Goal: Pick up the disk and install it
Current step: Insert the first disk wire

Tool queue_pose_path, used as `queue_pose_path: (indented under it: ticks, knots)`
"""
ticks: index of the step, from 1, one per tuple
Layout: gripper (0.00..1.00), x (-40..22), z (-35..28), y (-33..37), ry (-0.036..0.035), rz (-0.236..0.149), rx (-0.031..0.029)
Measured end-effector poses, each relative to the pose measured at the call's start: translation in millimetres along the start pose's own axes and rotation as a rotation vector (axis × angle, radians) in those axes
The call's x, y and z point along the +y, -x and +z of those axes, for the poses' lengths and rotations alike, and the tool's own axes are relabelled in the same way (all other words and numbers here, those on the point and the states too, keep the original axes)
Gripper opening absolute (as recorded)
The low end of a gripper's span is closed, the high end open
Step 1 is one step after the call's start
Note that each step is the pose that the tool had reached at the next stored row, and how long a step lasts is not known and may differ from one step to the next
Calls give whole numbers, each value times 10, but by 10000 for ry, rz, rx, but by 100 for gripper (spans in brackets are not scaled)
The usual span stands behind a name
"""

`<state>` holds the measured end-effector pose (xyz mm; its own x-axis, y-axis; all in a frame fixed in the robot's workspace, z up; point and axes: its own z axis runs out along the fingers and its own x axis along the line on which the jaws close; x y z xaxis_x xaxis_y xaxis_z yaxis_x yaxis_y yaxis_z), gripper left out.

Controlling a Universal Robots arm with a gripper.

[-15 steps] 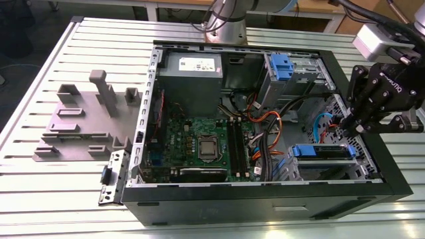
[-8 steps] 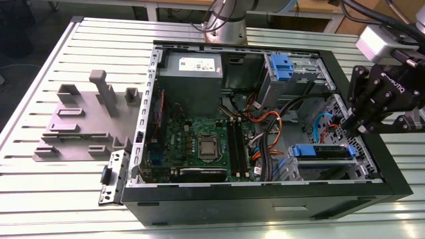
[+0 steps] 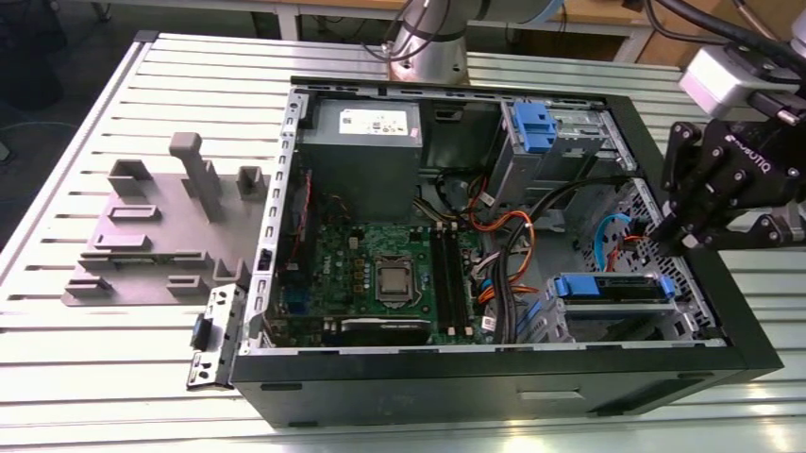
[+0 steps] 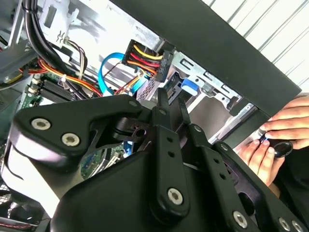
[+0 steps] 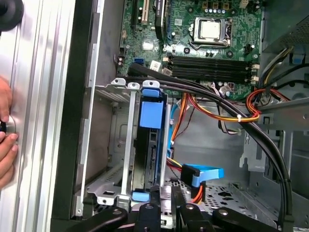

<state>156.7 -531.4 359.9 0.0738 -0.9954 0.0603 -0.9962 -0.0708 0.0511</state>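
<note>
We log the scene across the exterior view from its left to its right. On the slatted metal table (image 3: 75, 377) sits a grey fixture plate (image 3: 164, 236) with several upright blocks, just beside the open computer case (image 3: 504, 377). Inside the case, toward that view's left, we see the grey power supply box (image 3: 365, 142) with a white sticker, and below it the green motherboard (image 3: 377, 274) with its filled processor socket. Further right, 1 blue latch piece (image 3: 533, 127) stands upright in the upper drive cage, with orange, black and blue cables running beneath it.

The disk (image 3: 613, 288) sits in the lower drive bay near the case's front corner, blue carrier frame visible at its edges; in the first wrist view it (image 5: 150, 140) stands edge-on between the bay's silver rails, blue tab at each end. It appears seated in the bay, though we cannot confirm full engagement from these angles.

At the exterior view's right the gripper (image 3: 680, 236) hangs over the case wall, apart from the disk. In the second wrist view its fingers (image 4: 166, 113) look pressed close together with nothing between them.

A person's hand (image 4: 275, 140) rests on the table outside the case wall, fingers on a small dark object.
</note>
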Motion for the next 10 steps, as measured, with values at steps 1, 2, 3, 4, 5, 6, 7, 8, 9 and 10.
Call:
queue_pose_path:
  ticks: [1, 2, 3, 4, 5, 6, 7, 8, 9, 10]
  knots:
    - [24, -7, -1, 8, 1, 0, 3]
    - [24, -14, -2, 15, 1, -1, 6]
    - [24, -20, -3, 21, 1, -3, 7]
    - [24, -27, -4, 27, 1, -6, 8]
    - [24, -33, -4, 32, 1, -8, 8]
    - [24, -41, -5, 38, 1, -10, 10]
    - [24, -49, -5, 42, 1, -14, 9]
    - [25, -57, -5, 45, 1, -18, 9]
    - [31, -63, -6, 48, 1, -26, 12]
    - [31, -67, -7, 50, 0, -36, 17]
